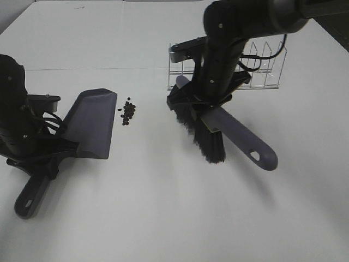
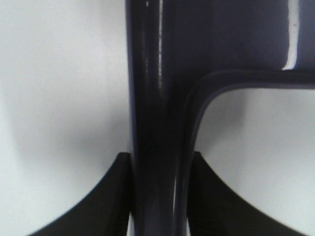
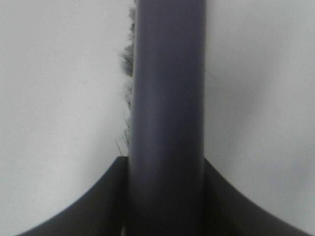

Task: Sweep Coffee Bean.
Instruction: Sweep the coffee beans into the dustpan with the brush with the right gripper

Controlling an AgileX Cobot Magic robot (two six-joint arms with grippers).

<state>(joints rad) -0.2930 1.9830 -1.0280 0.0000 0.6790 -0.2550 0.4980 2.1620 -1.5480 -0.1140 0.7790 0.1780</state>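
A small scatter of dark coffee beans [image 1: 128, 113] lies on the white table just right of the dustpan's blade. The grey dustpan [image 1: 92, 123] rests flat at the left, and my left gripper [image 1: 46, 150] is shut on its handle [image 2: 155, 147]. At centre right my right gripper [image 1: 210, 103] is shut on the grey handle [image 3: 167, 123] of the brush [image 1: 229, 136]. The brush's black bristles [image 1: 202, 136] point toward the table, well to the right of the beans.
A clear wire rack [image 1: 262, 68] stands behind the right arm at the back. A seam in the table surface [image 1: 98, 69] runs across at the back left. White table [image 1: 163, 207] stretches in front of both tools.
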